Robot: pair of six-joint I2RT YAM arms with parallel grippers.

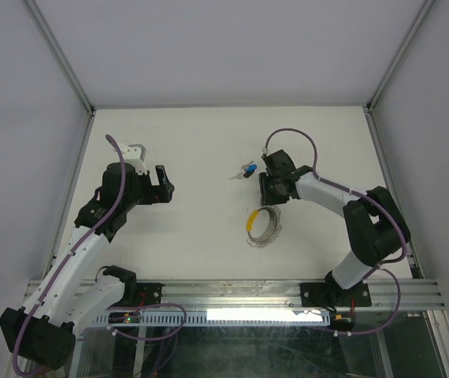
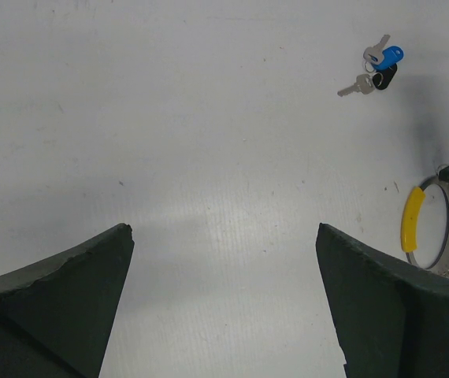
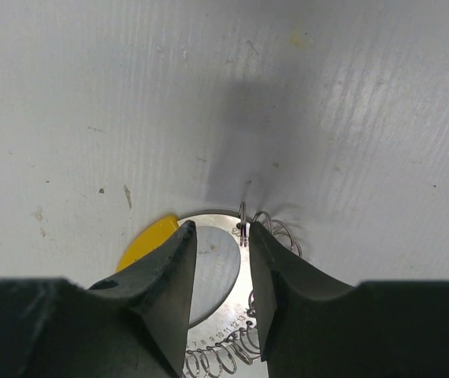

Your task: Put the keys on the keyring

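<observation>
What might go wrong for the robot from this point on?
The right gripper has its narrow gap over the thin rim of the keyring; closing slightly off might flick the ring aside instead of gripping it. The keys are tiny and lie flat on the table, apart from the ring, so the wide-open left gripper may struggle to pinch them.

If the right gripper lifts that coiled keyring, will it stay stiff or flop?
Probably springy, not rigid: the keyring shows loose wire coils. Thin wire suggests it's light, so a nudge may slide it. Lying flat, it's unlikely to roll.
</observation>
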